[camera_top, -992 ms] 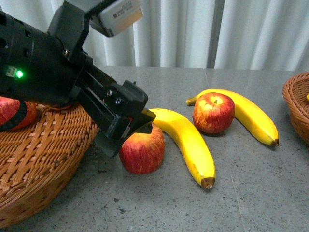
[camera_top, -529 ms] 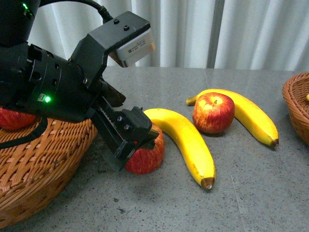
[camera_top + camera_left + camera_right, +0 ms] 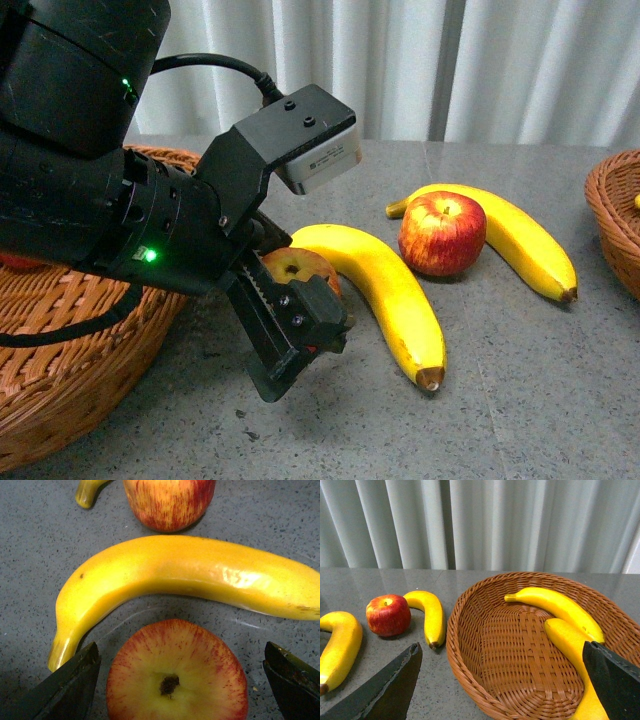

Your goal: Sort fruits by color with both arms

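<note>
Landmark: near banana (image 3: 190, 577), lying flat on the tabletop (image 3: 540, 400).

- Target: the near apple (image 3: 176, 677) is sitting on the tabletop just beside the near banana's inner curve, close to its tapered end. A thin gap seems to be showing between them.
- The left hand (image 3: 181, 652) is straddling this apple. Its fingers (image 3: 70, 687) are standing wide on either side and not touching the skin.
- Handling, as a judgement: the apple is looking rigid, smooth and waxy, of moderate weight, round and so prone to rolling or squirting out. Best hold is across the widest girth, below the shoulder, with moderate squeeze.
- Orientation: the stem dimple is facing up toward the wrist camera, so the core axis is standing roughly upright. There is no real long axis, so any approach angle around it is serving equally.
- The near banana's long axis is running from the tapered end by the apple out to its brown tip nearer the robot. A closing finger is at risk of nudging that end.
- The right hand (image 3: 500, 650) is gaping wide and empty, well apart from the near banana, over a basket (image 3: 470, 680) holding two bananas.
</note>
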{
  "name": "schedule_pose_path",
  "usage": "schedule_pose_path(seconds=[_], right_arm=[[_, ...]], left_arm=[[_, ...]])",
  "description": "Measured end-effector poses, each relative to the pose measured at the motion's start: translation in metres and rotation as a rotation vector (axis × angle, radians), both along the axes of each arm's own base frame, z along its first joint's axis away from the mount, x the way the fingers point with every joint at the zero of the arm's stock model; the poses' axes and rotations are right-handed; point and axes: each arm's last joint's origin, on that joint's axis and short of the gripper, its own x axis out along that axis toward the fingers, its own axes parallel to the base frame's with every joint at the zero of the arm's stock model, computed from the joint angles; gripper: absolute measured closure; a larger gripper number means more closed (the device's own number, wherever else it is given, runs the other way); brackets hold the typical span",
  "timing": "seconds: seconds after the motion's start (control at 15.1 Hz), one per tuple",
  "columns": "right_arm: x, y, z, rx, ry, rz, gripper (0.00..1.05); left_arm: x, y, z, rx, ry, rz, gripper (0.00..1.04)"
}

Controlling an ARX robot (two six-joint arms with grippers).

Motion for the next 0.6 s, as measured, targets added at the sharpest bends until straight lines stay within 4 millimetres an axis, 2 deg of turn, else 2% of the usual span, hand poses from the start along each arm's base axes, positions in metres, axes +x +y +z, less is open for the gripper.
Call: schedule_pose_path(seconds=[0.26,0.33,0.4,0.46,0.6], right_arm=[[0.0,0.0,0.0,0.0,0.0,0.0,0.07],[0.0,0.0,0.0,0.0,0.0,0.0,0.07],[0.0,0.0,0.0,0.0,0.0,0.0,0.07],[0.0,0.0,0.0,0.0,0.0,0.0,0.07],[0.0,0.0,0.0,0.0,0.0,0.0,0.07]], left_arm=[[0.0023,0.0017,-0.001,0.031,-0.006,0.013,0.07],[0.0029,0.0029,-0.0009,0.036,-0.009,0.013,0.13],[0.0029,0.0029,-0.0009,0.037,-0.01,0.013,0.27],[0.0029,0.0029,-0.0009,0.036,-0.01,0.013,0.35],[0.0033,0.0021,0.0001,0.04,-0.012,0.015,0.39]])
